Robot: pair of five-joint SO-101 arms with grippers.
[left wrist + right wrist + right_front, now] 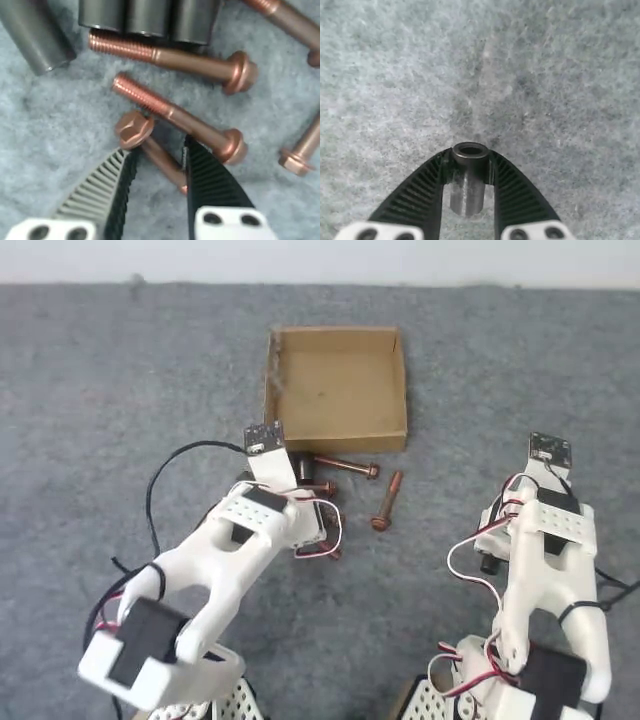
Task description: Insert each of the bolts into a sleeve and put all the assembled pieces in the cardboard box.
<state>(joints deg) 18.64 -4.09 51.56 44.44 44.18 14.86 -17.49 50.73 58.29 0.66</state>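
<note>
The left gripper [157, 148] stands partly open, its ribbed fingers [210, 175] straddling the smooth shank of a copper-coloured hex-head bolt [134, 129] among other threaded bolts [175, 115] and dark round sleeves [145, 17]. All of this lies on fuzzy grey carpet [545, 75], just before the shallow square cardboard box [340, 438]. The right gripper [469, 158] clamps a dark metal sleeve [468, 187], bore outward.

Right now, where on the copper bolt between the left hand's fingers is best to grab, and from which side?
Take the smooth shank just behind the hex head, from straight above. The bolt lies flat on the carpet, the left hand open astride it; a neighbouring bolt lies close.
</note>
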